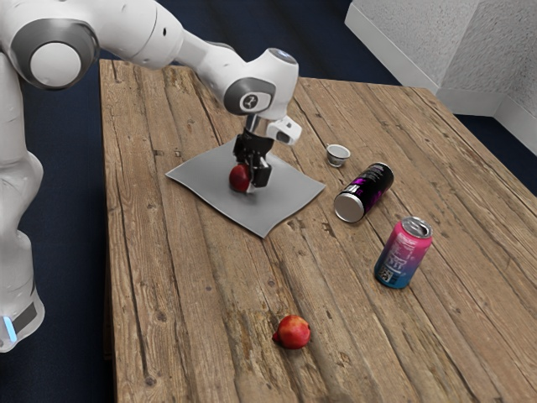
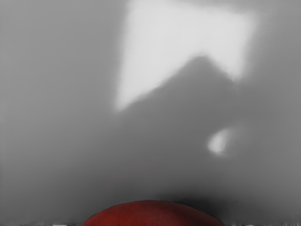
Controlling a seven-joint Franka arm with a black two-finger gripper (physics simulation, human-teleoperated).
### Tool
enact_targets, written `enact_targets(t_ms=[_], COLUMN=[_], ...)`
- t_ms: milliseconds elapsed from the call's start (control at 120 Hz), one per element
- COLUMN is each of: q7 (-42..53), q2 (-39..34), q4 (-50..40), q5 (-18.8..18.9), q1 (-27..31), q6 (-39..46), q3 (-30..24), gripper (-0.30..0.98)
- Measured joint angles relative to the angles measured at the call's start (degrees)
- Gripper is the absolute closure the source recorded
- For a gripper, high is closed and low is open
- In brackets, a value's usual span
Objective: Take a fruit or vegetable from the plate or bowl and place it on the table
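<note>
The claw [image 1: 256, 175] is low over the gray square plate [image 1: 289, 200], pointing down, with the dark red fruit [image 1: 240, 178] right at its tip. How far open it is I cannot tell, nor whether it grasps the fruit or is only placed around it. In the exterior view the claw covers part of the fruit, which is within the plate's outline; whether the fruit rests on the plate or is slightly raised is unclear. In the wrist view its rounded red top is just under the hand, against gray.

Near the plate, on the exterior view's right, are a small white cup [image 1: 338, 155] and a black and purple can [image 1: 373, 183] lying on its side. Farther out from the plate on that side, a pink and blue can [image 1: 403, 256] is upright. The small red fruit with a stubby end [image 1: 294, 332] is on the wooden table [image 1: 193, 294], well apart from the plate.
</note>
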Motion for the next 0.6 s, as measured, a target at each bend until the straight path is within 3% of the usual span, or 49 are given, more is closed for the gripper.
enact_targets(t_ms=[167,267,383,600], q7=[0.1,0.1,0.2,0.2], q2=[1.0,1.0,0.9,0.6], q4=[5.0,13.5,22.5,36.1], q5=[0.1,0.1,-0.5,-1.8], q1=[0.3,1.6,3.2,0.3], q6=[-3.4,-7.7,-11.4,-14.4], q3=[-0.1,-3.0,-11.1,-33.1], gripper=[0.31,0.32,0.30,0.29])
